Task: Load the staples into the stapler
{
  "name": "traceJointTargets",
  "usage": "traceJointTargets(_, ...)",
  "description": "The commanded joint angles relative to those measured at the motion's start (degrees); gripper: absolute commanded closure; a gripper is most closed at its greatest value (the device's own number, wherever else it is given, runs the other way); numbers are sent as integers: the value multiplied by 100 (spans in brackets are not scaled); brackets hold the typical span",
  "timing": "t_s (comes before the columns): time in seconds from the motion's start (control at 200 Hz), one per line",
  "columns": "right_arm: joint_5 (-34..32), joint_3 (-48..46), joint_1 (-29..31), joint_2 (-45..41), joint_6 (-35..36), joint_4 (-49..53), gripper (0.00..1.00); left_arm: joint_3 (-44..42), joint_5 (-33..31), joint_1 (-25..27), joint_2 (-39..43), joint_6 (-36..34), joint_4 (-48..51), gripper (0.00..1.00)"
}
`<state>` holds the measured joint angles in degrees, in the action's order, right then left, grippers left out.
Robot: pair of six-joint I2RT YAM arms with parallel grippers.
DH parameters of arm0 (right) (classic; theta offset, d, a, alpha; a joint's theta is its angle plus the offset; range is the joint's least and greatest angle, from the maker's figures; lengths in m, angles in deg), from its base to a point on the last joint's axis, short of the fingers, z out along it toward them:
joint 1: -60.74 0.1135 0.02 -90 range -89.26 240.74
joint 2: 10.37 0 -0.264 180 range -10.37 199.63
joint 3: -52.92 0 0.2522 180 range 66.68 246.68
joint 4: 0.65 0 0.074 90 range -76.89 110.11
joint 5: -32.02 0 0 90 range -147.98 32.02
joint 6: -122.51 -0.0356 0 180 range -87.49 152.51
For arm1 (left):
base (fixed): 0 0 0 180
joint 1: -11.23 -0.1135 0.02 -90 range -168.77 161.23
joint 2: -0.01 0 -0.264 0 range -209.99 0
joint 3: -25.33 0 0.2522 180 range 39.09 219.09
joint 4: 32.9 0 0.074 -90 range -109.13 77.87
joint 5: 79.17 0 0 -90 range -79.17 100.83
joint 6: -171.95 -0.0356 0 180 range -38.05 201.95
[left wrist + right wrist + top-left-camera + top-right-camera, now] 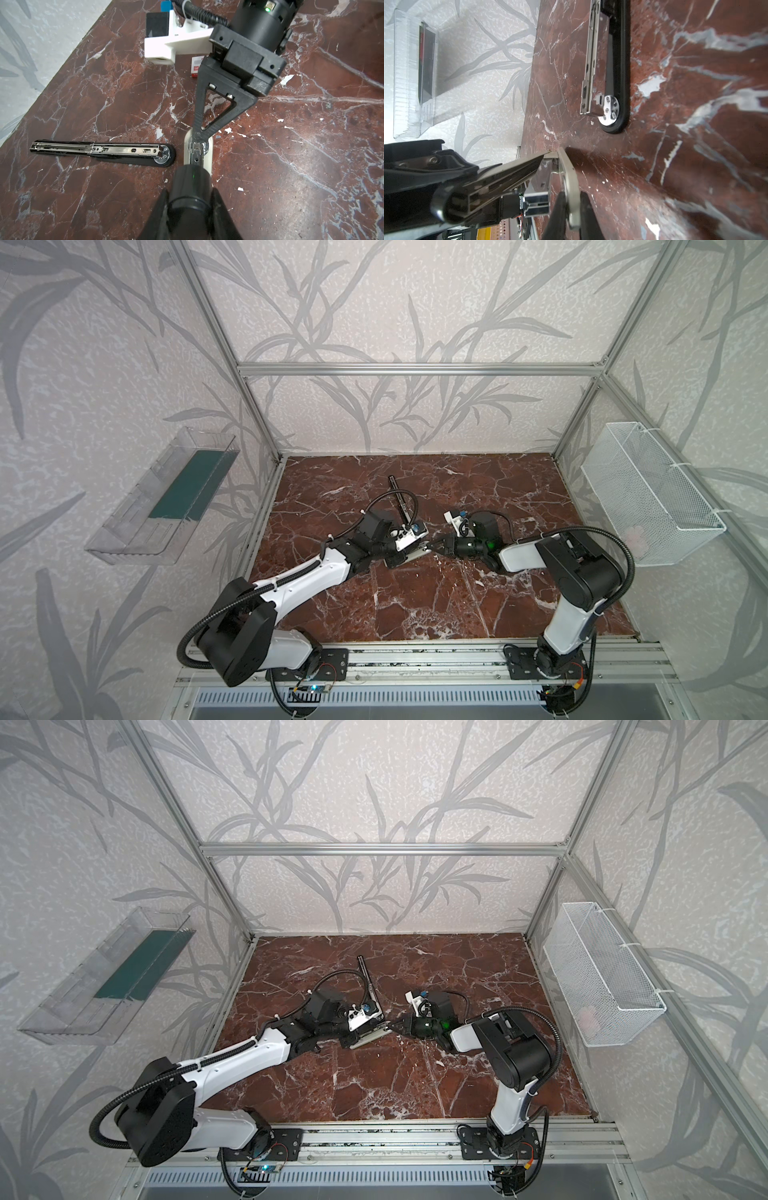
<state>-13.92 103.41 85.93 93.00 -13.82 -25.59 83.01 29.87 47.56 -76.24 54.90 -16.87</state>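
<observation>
Red marble tabletop (pixel 415 605) carries everything. Left gripper (pixel 190 197) clamps the white stapler (pixel 207 164) by its black top; right gripper (pixel 572 207) pinches its base tip, likely spreading it for loading. Black stapler (pixel 116 149) lies open beside them. Staple box (pixel 196 66) sits behind the right gripper (no loose staples visible).

A clear plastic tray (pixel 124 526) is seen fixed to the left wall, with a dark green sheet (pixel 191 485) laid inside. And on the right wall a white wire basket (pixel 665 506) is hung, something pink (pixel 636 537) glimpsed within. A red-brown marble tabletop (pixel 415 614) is spread below.
</observation>
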Motion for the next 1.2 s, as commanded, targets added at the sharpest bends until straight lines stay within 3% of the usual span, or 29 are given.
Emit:
traceJointTargets(0.0,-648,-11,-67,-79,355,1087,100,-13,69,-82,428,174,-794,100)
traceJointTargets(0.18,-1194,58,-170,-99,611,2077,100,-212,-200,-183,751,216,-842,100)
traceJointTargets(0.4,-1708,70,-232,-105,638,2499,100,-543,-562,-310,1165,424,-1003,100)
traceJointTargets(0.625,-1799,141,-357,77,634,2703,100,-895,-753,-364,1597,634,-1130,100)
traceJointTargets(0.9,-1658,267,-378,201,654,2702,100,-892,-402,-364,1527,727,-1165,100)
traceJointTargets(1.195,-2119,315,-501,293,735,3193,100,-1291,-1183,-380,2089,956,-1015,100)
